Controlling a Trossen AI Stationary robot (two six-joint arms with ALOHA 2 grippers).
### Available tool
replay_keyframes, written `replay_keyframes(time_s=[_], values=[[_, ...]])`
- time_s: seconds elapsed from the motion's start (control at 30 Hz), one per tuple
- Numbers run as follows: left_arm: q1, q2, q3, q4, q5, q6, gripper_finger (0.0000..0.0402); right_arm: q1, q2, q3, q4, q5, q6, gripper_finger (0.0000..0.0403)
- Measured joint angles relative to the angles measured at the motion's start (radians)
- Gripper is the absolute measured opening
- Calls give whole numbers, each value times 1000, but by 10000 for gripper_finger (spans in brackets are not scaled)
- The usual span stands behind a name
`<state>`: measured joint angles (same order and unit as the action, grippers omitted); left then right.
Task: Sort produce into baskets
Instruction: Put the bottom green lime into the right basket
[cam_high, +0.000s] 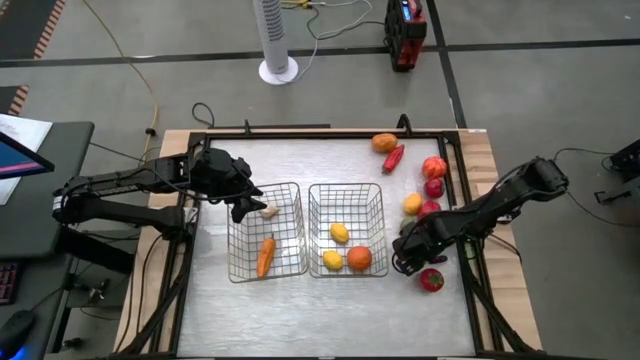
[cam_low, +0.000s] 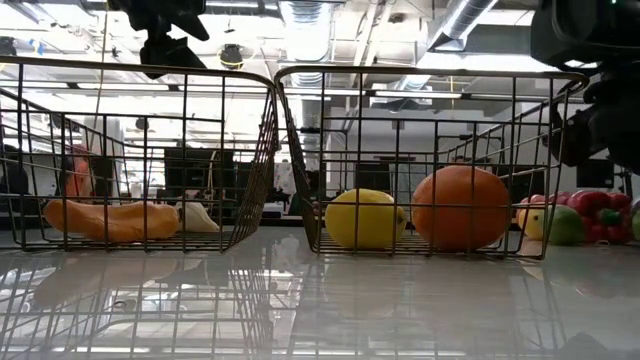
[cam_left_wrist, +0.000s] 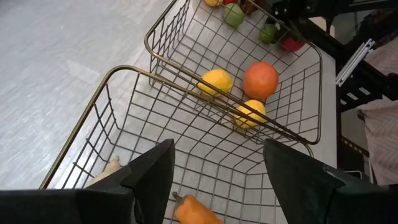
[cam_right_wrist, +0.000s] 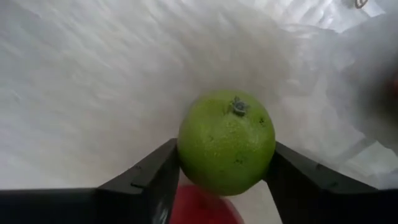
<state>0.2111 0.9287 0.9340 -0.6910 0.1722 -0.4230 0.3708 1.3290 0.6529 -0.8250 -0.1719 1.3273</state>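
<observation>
Two wire baskets stand side by side mid-table. The left basket (cam_high: 265, 187) holds an orange carrot (cam_high: 265, 255) and a whitish bulb (cam_high: 268, 211). The right basket (cam_high: 345, 186) holds two yellow fruits (cam_high: 339, 232) and an orange (cam_high: 359, 258). My left gripper (cam_left_wrist: 217, 155) hangs open above the left basket's far left corner (cam_high: 245, 205). My right gripper (cam_high: 408, 255) is low over the table just right of the right basket, closing on a round green fruit (cam_right_wrist: 227, 142). My right gripper has the green fruit between its two fingers, one on each of its opposite round sides (cam_right_wrist: 186, 149). The fingers come from above, pointing steeply down. The stem end (cam_right_wrist: 238, 106) faces up toward the wrist. Whether the fruit rests on the table, I cannot tell.
Loose produce lies along the table's right side: an orange piece (cam_high: 384, 143), a red pepper (cam_high: 393, 157), a peach-coloured fruit (cam_high: 433, 166), red fruits (cam_high: 433, 187) and a red one with a green top (cam_high: 431, 279) close to my right gripper. A black frame (cam_high: 470, 200) borders the table.
</observation>
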Motion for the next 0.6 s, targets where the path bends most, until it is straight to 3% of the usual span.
replay_keyframes(time_s=[0.27, 0.4, 0.6], values=[[0, 0, 0, 0, -2, 2, 234, -74, -113, 36, -66, 22, -19, 216], [0, 0, 0, 0, -14, 12, 234, -126, -195, 121, -144, 92, -53, 225], [0, 0, 0, 1, -31, 18, 234, -188, -277, 262, -82, 246, -174, 227]])
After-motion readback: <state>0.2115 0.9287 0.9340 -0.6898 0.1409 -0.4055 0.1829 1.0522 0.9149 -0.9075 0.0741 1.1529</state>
